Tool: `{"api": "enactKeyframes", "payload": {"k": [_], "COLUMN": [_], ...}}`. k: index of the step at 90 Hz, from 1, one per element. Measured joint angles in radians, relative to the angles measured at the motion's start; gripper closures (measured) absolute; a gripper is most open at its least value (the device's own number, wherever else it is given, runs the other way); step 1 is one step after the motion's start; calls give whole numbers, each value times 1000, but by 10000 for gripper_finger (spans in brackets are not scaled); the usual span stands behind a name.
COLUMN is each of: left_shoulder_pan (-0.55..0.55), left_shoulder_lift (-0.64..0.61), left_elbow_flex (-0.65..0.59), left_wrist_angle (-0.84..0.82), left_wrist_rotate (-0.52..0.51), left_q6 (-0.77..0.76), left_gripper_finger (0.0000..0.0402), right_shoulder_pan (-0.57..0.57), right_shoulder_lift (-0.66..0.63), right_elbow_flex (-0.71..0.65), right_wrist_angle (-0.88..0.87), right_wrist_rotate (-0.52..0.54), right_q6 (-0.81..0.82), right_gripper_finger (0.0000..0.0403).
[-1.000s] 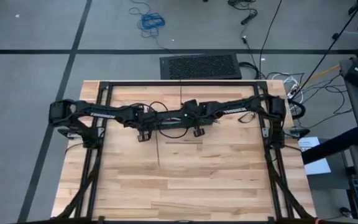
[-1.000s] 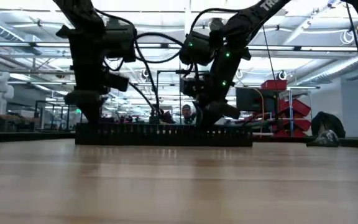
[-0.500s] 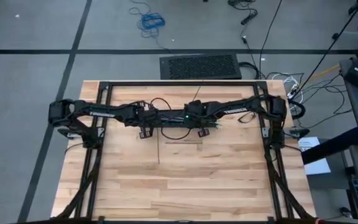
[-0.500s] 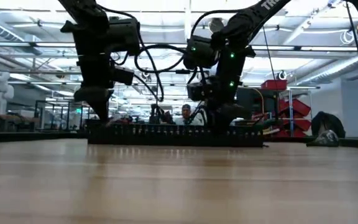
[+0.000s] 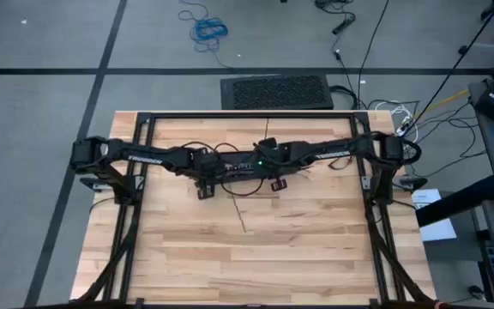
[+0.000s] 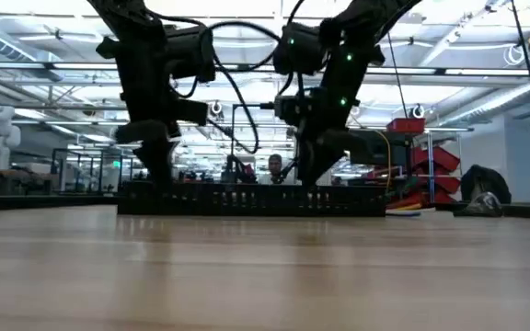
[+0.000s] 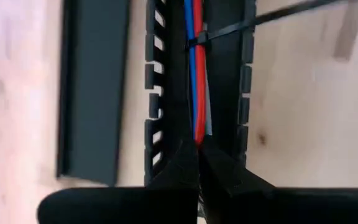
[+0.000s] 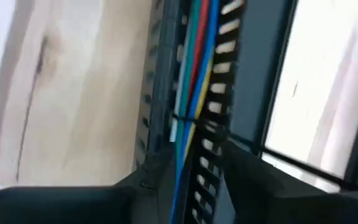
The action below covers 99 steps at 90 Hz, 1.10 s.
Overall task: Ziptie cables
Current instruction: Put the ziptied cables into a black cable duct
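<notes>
The cables [image 7: 194, 74], blue and red here, lie along the inside of the long black slotted bar [image 6: 247, 199] at mid-table. In the right wrist view the cables [image 8: 194, 68] also show green and yellow strands. A black zip tie [image 7: 211, 34] is looped round them, and its tail [image 7: 291, 9] runs out over the wood. A second zip tie [image 8: 184, 118] crosses them near my right gripper. My left gripper [image 7: 197, 152] and my right gripper [image 8: 194, 171] both point down into the bar, the left shut on the cables, the right open around them. Another tail [image 5: 238, 215] lies on the table. My left gripper pinches the cables' red and blue strands [image 7: 197, 138] between its two fingers, from above and pointing down, inside the bar's channel. The cables run on along the channel beyond the fingers. My right gripper comes from above with the cables [image 8: 184, 155] between its two fingers. One slotted wall [image 8: 210, 155] of the bar lies in the same gap. The cables run lengthwise away from the fingers, down in the bar.
A flat black strip [image 7: 92, 93] lies on the wood beside the bar. The black frame rail [image 5: 247, 114] runs along the table's far edge. Bare wood [image 5: 256, 257] stretches toward the near edge. Shelves and a person show in the room beyond.
Both grippers have gone a little toward the table's right edge, and the bar with the cables has slid that way with them. The zip tie tail on the near side has swung from pointing straight at the near edge to slanting toward the right.
</notes>
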Motion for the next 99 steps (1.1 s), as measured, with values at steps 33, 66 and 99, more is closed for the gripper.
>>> {"api": "enactKeyframes", "payload": {"k": [33,66,99], "left_shoulder_pan": [-57,-118,-177], "left_shoulder_lift": [-8,-41,-111], "left_elbow_flex": [1,47,54], "left_wrist_angle": [-110,-180,-174], "left_wrist_rotate": [37,125,84], "left_q6": [-75,-162,-264], "left_gripper_finger": [393,291,256], "right_shoulder_pan": [-2,-2,14], "right_shoulder_lift": [0,0,-30], "right_elbow_flex": [0,1,2], "right_wrist_angle": [27,27,59], "right_wrist_rotate": [-34,-59,-44], "right_q6": [25,42,143], "right_gripper_finger": [261,261,261]}}
